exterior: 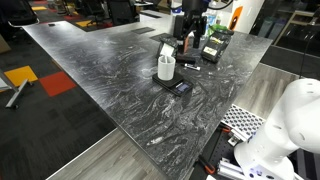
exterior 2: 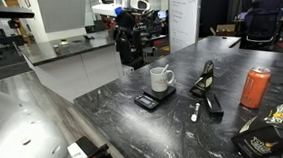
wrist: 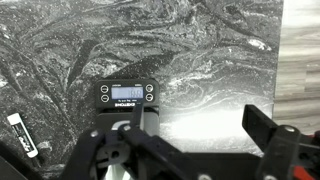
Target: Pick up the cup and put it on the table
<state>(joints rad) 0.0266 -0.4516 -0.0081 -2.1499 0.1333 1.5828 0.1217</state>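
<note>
Black two-fingered Robotiq gripper (wrist: 175, 140) fills the bottom of the wrist view, its jaws spread wide with nothing between them. Just beyond it lies a small flat black square device (wrist: 127, 95) with a pale grey display. In both exterior views the small white cylindrical cup (exterior 2: 162, 80) stands upright on that device, mouth up, with a handle on its side. The device rests on the large dark grey, white-veined marble-pattern table (exterior 2: 135, 130). The gripper hangs apart from the cup, not touching it. An orange-red can (exterior 2: 254, 86) stands well apart.
</note>
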